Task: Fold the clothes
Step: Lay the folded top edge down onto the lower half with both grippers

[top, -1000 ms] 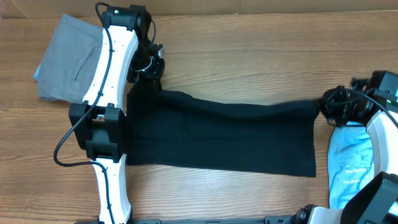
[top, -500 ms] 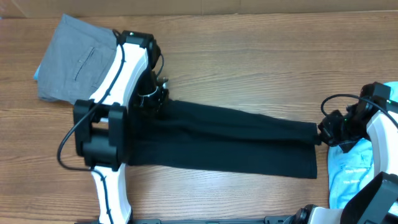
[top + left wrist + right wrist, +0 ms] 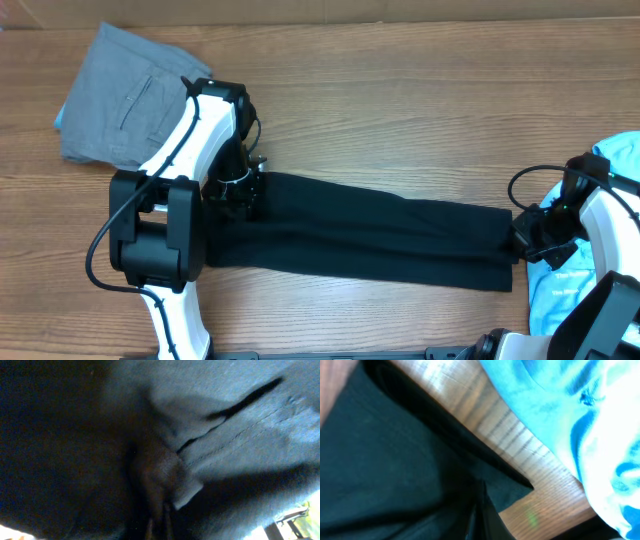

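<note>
Left pincer [image 3: 251, 191] at black trousers, wooden table [image 3: 400, 110]

you are looking down on a wooden table [image 3: 400, 110]; its brown grain is running from left to right across the whole overhead view; light is falling evenly on it, and the boards are showing no hard shadow; a pale beige strip [image 3: 450, 10] is running along the table's far edge, and you cannot tell whether it is wall or board; in the right wrist view the same wood [image 3: 535, 460] is catching a bright sheen, and a small green glint [image 3: 532, 518] is sitting on it.
</note>
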